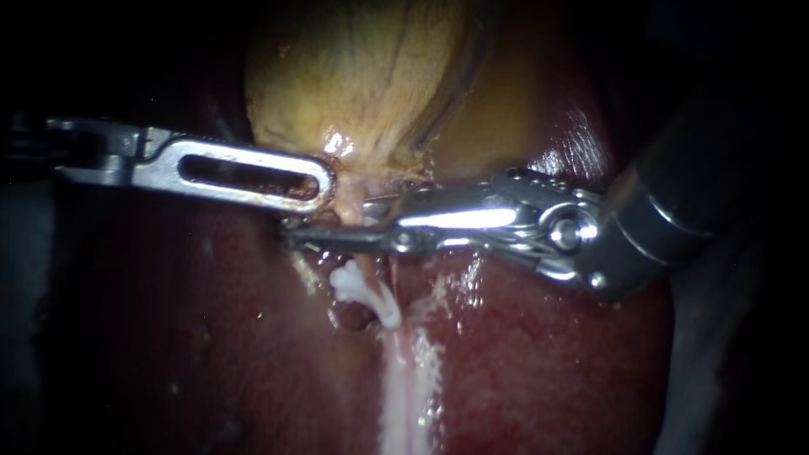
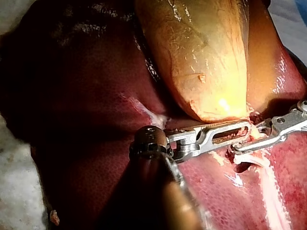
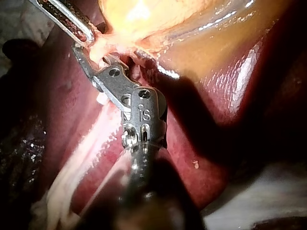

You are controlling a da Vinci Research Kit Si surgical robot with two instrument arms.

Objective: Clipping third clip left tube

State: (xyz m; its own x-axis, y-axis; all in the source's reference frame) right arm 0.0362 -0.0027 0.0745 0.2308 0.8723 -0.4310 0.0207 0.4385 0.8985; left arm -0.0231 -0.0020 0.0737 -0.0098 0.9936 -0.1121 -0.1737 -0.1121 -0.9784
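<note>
The yellow-tan gallbladder point(image 1: 354, 76) narrows to a neck between my two instruments. My left instrument point(image 1: 324, 190), with a slotted jaw, comes in flat from the left, its jaws shut on the gallbladder's neck. My right instrument point(image 1: 337, 221) reaches in from the right with its long thin jaws open. A pale tube point(image 1: 364, 221) runs between those jaws just below the neck. Lower on the same tube sits a white clip point(image 1: 350, 282). From the right wrist view, my right instrument point(image 3: 96, 60) lies under the gallbladder point(image 3: 144, 14).
Dark red liver point(image 1: 548, 362) surrounds the site. A pale strand of tissue point(image 1: 404, 379) runs down from the clip. In the left wrist view the liver point(image 2: 86, 96) spreads beside my left instrument point(image 2: 244, 130), with white cloth point(image 2: 14, 191) at its edge.
</note>
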